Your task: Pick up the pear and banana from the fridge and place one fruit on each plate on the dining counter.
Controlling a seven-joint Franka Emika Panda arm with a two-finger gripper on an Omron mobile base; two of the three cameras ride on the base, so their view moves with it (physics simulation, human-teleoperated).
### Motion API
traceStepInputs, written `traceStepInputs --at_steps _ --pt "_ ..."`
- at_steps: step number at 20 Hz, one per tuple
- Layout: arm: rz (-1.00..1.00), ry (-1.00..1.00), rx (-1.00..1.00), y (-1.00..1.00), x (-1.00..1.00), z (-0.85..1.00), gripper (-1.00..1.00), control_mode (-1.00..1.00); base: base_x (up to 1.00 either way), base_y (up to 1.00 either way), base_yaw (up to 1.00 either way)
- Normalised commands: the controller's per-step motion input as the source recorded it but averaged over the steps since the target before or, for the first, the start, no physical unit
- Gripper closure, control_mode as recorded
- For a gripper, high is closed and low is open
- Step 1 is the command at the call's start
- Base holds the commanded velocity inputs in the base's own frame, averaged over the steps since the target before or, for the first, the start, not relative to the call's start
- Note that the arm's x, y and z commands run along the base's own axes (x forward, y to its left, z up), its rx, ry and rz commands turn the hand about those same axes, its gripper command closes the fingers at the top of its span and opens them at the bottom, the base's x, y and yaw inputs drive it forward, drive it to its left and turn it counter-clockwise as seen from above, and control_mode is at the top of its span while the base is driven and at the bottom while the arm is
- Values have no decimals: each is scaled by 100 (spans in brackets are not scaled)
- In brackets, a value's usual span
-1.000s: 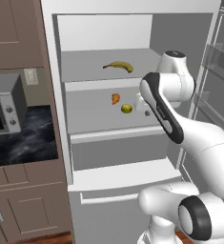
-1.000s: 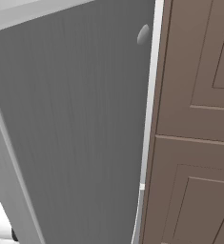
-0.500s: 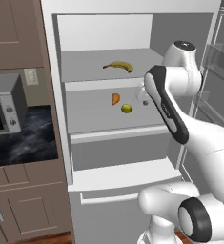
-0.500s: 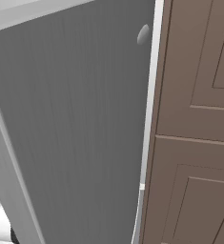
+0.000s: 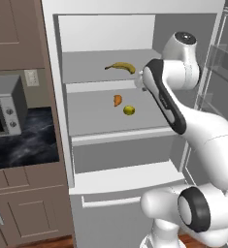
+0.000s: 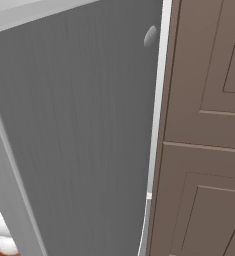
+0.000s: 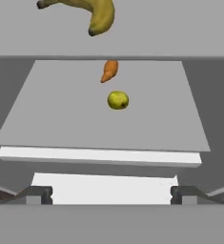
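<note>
Pincer spread wide and empty, its two dark tips at the foot of the hand view, looks into the open fridge: the pear sits mid-shelf, an orange wedge just beyond it, the banana on the shelf above, curved, its long axis lying crosswise. A clean pick likely means centring on the pear, clear of the wedge. From the left base view, the banana lies crosswise on the upper shelf, the pear below.
</note>
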Motion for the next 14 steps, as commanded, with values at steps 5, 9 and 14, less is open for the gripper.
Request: traceStepInputs --at_steps 5,9,14 --pt "0 -12 0 7 73 31 -100 -100 0 0 0" --pt "0 -8 0 0 55 43 -100 -100 0 0 0" --pt "0 0 0 1 67 22 -100 -100 0 0 0"
